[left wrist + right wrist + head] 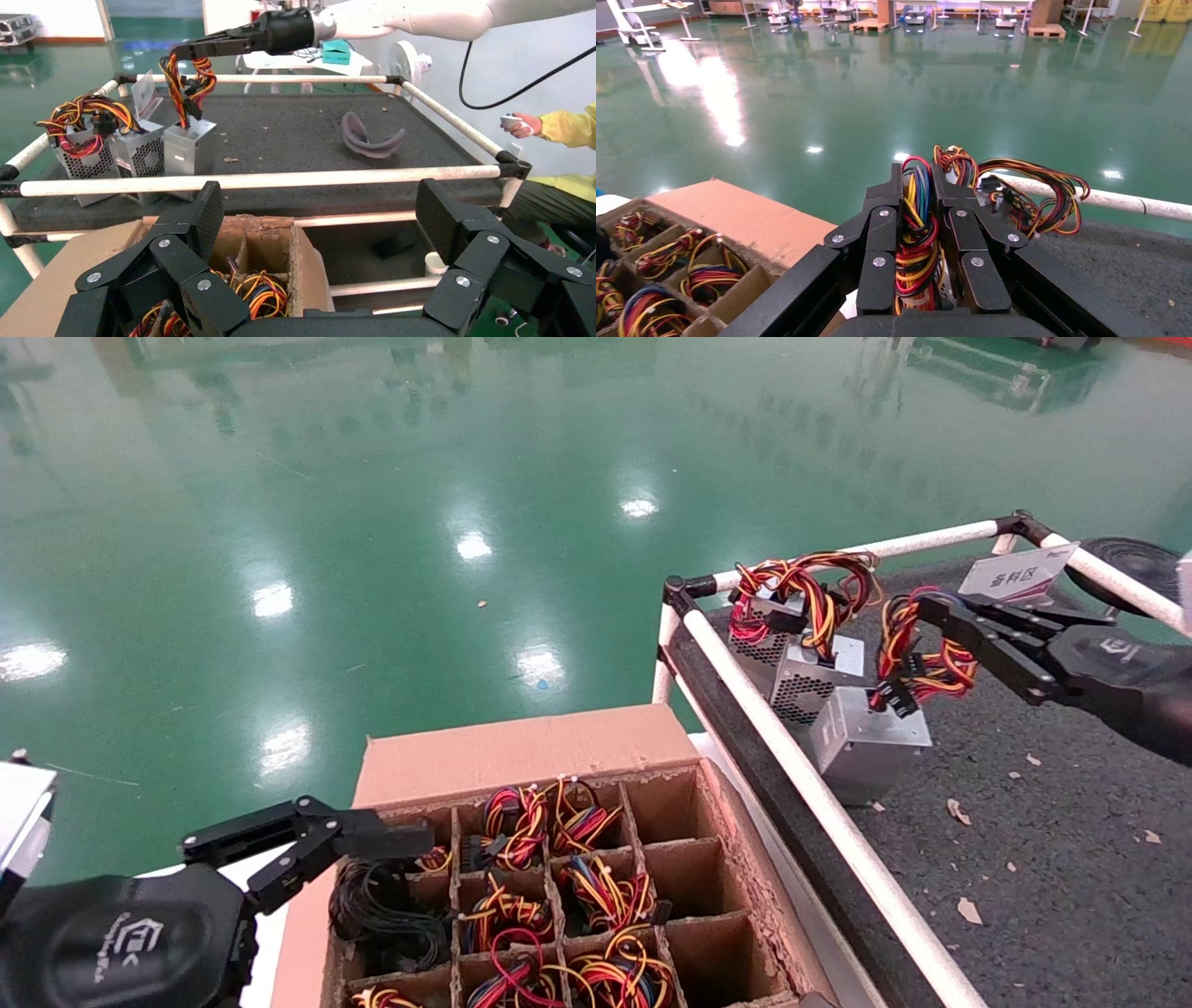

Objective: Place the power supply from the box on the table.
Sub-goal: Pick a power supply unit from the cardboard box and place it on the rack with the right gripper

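At near left, over the box [521, 756]: left gripper [307, 836], fingers spread wide, holding nothing.

Below it, cardboard cells stuffed with looped coloured wires [596, 891]. Farther right, on the table [1071, 859] just inside the white rail [819, 798]: the power supply [866, 742], base touching the matting, beside two vented units [792, 677]. Above it, right gripper [936, 607] clamped on its wire bundle [917, 658]. At far right, a white label card [1015, 575].
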